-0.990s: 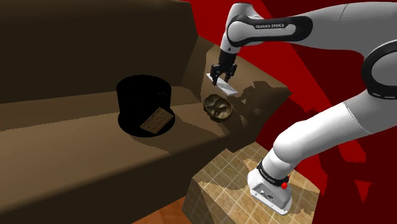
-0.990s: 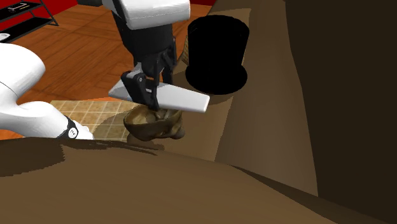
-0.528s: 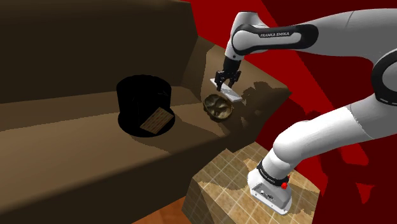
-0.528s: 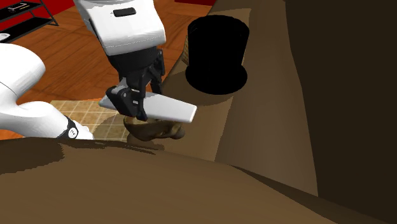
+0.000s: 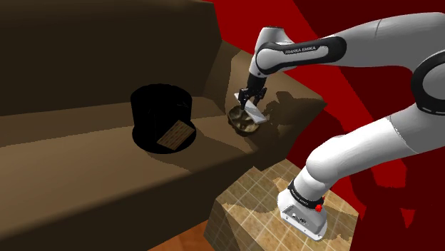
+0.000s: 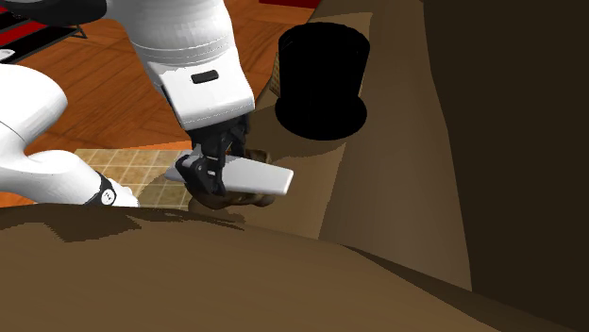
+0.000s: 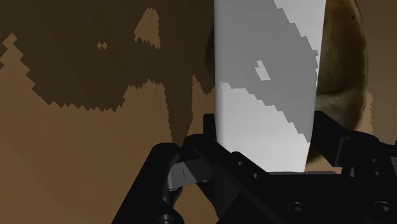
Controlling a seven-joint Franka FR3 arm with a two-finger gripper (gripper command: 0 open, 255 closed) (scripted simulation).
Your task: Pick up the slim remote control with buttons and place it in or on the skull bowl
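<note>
Ok, the gripper [image 5: 247, 99] is clamping the remote [image 5: 254, 113] near one end, black fingers [image 7: 205, 130] pressing on both long edges. The remote is rendering as a plain white slab with no buttons resolving. It is hanging roughly level right over the skull bowl [image 5: 242, 122], and its free end is sticking out toward the second exterior view's right.

In the second exterior view the remote [image 6: 257, 175] is overlapping the bowl's [image 6: 233, 199] upper rim. I cannot tell whether the two are touching or just apart. The gripper [image 6: 213, 171] is pointing down, with the white arm [image 6: 193, 57] reaching in from above.

In the wrist view the remote [image 7: 267, 83] is running straight out from the gripper [image 7: 264, 147], and the brown bowl [image 7: 347, 70] is showing past one side of it.

The bowl is sitting on the brown seat [image 5: 85, 153], near the seat's edge. A black top hat [image 5: 162, 114] is standing well apart from it, toward the shoulder view's left, with a tan card [image 5: 176, 135] lying on its brim. The stand [image 5: 304, 212] is sitting on a tiled patch [image 5: 246, 207] below the seat edge.
</note>
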